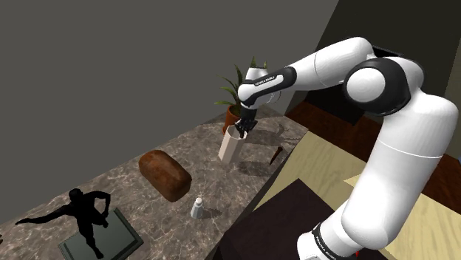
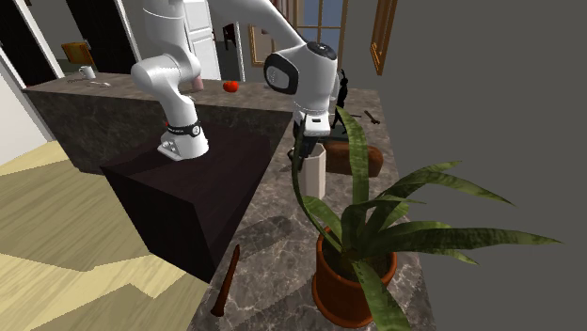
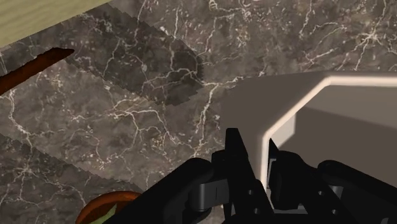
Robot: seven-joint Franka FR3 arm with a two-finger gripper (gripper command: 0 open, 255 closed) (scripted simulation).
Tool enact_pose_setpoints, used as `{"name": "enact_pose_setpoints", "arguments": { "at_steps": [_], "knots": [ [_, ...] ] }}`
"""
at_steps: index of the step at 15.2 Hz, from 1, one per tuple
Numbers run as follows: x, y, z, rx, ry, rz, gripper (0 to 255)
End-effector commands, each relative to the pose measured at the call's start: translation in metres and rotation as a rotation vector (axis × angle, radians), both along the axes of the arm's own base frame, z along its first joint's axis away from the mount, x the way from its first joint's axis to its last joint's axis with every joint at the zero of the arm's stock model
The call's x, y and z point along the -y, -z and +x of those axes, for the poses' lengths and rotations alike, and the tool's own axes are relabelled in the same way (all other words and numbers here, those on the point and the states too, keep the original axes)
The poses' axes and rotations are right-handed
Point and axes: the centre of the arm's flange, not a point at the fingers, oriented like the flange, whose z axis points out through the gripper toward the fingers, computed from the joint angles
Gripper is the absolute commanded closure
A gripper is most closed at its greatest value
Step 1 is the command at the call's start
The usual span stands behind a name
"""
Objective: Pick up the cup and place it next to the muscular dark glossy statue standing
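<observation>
Currently: tall, pale, angular-walled cup (image 1: pixel 230 146) — upright on dark marbled surface (image 1: pixel 111 181), beside green potted plant (image 2: pixel 343 277), well apart from glossy black statue (image 1: pixel 85 214). Likely light, rigid, smooth, tippy. Black pincer (image 3: pixel 254 143) narrowed onto one rim wall, a finger either side — probably best lifted straight.

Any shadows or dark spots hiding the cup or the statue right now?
Shoulder view: statue a near-black silhouette, cup evenly lit. Second exterior view: plant leaves arch close beside the cup. Wrist view: dark shadow bands lie on the counter beside the cup's bright rim.
</observation>
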Motion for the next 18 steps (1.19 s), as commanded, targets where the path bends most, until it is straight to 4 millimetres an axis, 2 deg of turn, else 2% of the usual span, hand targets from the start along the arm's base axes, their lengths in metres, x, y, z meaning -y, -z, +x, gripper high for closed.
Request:
{"name": "enact_pose_setpoints", "arguments": {
  "at_steps": [1, 18],
  "knots": [
    [0.0, -0.01, 0.0, 0.0, 0.0, 0.0, 255],
    [0.0, -0.1, 0.0, 0.0, 0.0, 0.0, 255]
  ]
}}
